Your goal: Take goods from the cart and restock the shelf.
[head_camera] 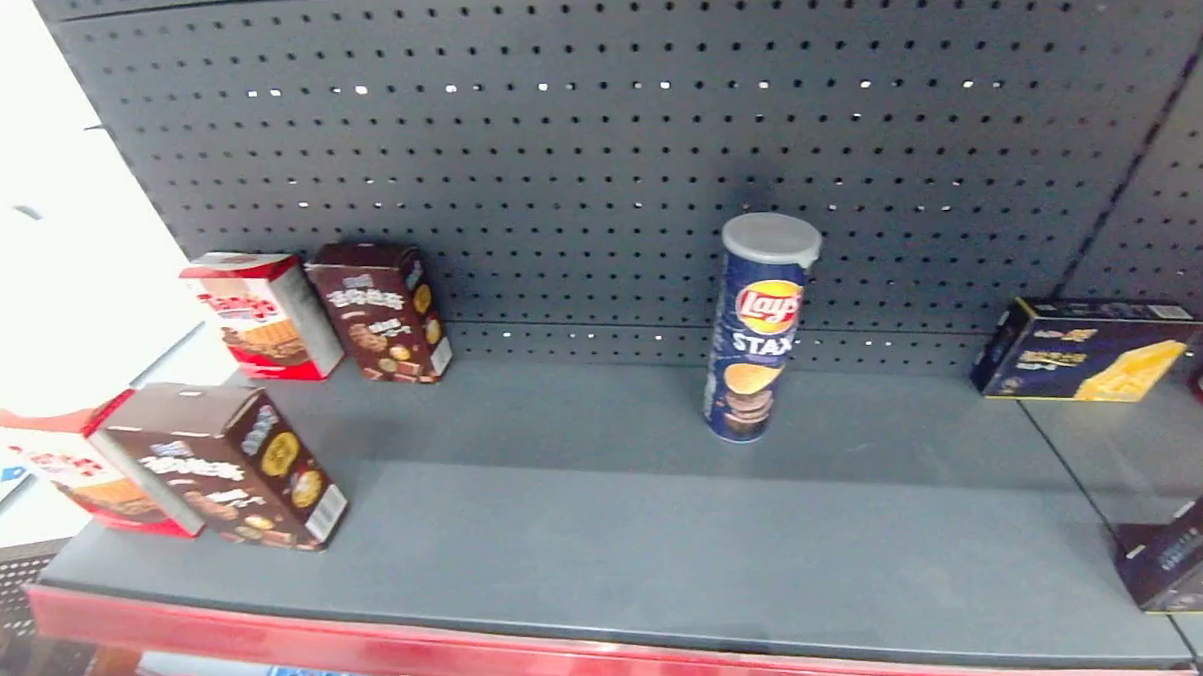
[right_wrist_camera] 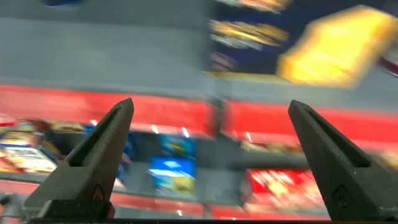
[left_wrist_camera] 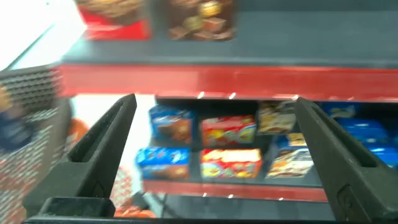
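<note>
A tall blue chip can (head_camera: 758,328) with a grey lid stands upright near the middle of the grey shelf (head_camera: 608,538). Brown cookie boxes (head_camera: 234,463) and red wafer boxes (head_camera: 263,315) stand at the shelf's left end. Dark blue and yellow boxes (head_camera: 1087,350) lie at the right. My left gripper (left_wrist_camera: 214,155) is open and holds nothing, facing the shelf's red front edge (left_wrist_camera: 224,81) and the lower shelf's goods (left_wrist_camera: 230,146). My right gripper (right_wrist_camera: 211,155) is open too, below a blue and yellow box (right_wrist_camera: 298,46) on the shelf.
A perforated back panel (head_camera: 595,158) closes the shelf behind. A wire cart basket (left_wrist_camera: 31,118) shows beside the left gripper. The lower shelf holds blue, red and yellow packages (right_wrist_camera: 174,174). A second dark box (head_camera: 1184,553) sits at the front right.
</note>
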{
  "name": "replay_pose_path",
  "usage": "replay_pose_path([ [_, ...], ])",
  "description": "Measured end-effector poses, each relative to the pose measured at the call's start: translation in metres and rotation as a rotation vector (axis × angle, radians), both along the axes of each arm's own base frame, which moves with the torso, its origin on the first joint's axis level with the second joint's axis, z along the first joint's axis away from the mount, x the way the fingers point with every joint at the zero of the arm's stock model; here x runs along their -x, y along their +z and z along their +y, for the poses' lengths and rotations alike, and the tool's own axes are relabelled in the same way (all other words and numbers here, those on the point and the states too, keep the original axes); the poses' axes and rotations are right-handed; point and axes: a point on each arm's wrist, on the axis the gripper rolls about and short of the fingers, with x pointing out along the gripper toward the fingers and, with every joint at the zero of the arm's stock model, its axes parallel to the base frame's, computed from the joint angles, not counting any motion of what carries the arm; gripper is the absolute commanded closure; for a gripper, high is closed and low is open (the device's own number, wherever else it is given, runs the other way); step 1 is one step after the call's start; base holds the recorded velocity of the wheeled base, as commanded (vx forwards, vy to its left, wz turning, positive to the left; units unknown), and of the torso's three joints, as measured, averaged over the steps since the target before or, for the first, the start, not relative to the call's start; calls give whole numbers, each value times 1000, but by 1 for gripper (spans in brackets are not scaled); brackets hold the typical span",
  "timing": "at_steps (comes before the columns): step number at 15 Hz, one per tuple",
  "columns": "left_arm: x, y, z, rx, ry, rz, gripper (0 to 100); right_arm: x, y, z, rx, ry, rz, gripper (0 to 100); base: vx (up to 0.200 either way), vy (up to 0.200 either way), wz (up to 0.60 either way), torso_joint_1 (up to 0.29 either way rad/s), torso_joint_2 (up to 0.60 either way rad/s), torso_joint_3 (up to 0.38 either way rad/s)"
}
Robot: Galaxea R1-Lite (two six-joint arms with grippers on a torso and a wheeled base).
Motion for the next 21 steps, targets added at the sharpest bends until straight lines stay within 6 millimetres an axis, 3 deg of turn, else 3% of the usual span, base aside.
replay_pose_path([
  [6, 0, 0, 0, 0, 1, 0, 0, 0, 0, 0, 0, 0, 0, 0, 0, 0, 600, 1, 2, 2],
  [19, 0, 0, 0, -7, 9, 0, 0, 0, 0, 0, -2, 0, -1, 0, 0, 0, 0, 0, 0, 0],
  [21, 2, 9, 1, -11, 38, -19, 0, 0, 0, 0, -2, 0, -1, 0, 0, 0, 0, 0, 0, 0],
])
